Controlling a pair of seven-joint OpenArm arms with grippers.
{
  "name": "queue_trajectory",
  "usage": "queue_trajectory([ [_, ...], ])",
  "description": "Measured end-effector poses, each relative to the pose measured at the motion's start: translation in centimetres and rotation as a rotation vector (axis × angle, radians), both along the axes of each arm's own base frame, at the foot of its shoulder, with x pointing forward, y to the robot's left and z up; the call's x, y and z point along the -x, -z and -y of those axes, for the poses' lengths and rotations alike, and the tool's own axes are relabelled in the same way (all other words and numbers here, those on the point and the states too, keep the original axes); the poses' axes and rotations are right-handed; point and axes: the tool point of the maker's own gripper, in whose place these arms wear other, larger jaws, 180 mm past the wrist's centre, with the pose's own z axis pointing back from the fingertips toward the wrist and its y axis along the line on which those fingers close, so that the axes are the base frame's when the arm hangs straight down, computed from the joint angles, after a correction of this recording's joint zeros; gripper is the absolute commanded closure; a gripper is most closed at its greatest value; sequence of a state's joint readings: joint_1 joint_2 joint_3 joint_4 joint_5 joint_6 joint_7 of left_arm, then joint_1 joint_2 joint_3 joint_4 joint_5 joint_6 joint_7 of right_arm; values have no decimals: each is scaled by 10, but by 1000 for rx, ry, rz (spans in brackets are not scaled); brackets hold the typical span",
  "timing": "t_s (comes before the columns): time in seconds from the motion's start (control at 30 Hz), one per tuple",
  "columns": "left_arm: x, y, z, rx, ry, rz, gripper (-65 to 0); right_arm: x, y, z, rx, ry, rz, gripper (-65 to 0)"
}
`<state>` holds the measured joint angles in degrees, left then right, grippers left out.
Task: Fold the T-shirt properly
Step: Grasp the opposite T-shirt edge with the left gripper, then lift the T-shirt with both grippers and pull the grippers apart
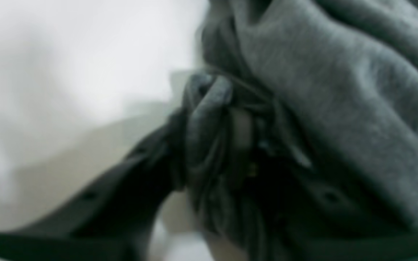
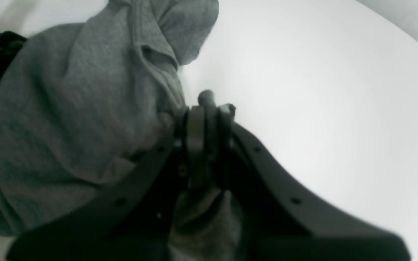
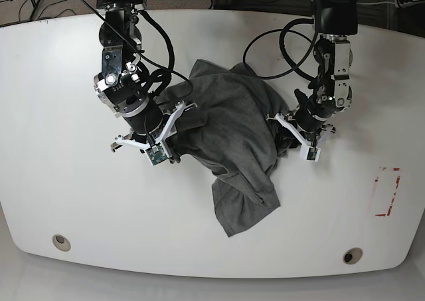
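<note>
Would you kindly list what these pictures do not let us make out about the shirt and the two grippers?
- Left gripper: its fingertips are blurred in its own wrist view.
- Right gripper: its fingers are blurred in its own wrist view.
- Shirt: in the base view, folds hide its full outline and both arms cover parts of its sides.
- Shirt's far part: cut off by the top edge in both wrist views.

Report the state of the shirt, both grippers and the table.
T-shirt: rumpled, partly bunched, not neatly folded.
Left gripper: closing on a bunched bit of shirt.
Right gripper: closed on a pinch of shirt.
Table: white, shirt lying across it.
</note>
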<state>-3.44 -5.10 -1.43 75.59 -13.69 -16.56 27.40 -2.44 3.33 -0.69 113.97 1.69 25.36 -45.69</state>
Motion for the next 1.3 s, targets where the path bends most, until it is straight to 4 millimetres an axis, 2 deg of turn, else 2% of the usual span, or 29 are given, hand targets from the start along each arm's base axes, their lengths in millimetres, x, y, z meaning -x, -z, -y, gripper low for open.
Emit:
queue_trajectory([
  [0.07,0,0,0,1,0,0,0,0,-1,0,-1,0,3,-3],
  [0.23,1,-4,-1,-1,-2,10,0,0,-2,3,10,0,7,-3],
  [0.4,9,-13,-10,-12,-20,39,0,-2,-2,17,38,17,9,-3],
  [0.57,19,-32,-20,-43,-28,88,0,-10,-10,31,49,49,37,-3],
  [0.73,26,-54,-22,-51,-31,147,0,-21,-21,37,33,67,81,-3],
  [0.87,35,-64,-33,-76,-48,130,0,-30,-29,50,35,95,107,-5],
  [0.97,37,-78,-49,-112,-81,133,0,-38,-36,61,36,122,134,-5],
  [1.07,33,-103,-63,-135,-118,183,0,-44,-46,67,32,138,164,-5],
  [1.3,17,-153,-73,-173,-143,272,0,-64,-81,66,26,136,260,-6],
])
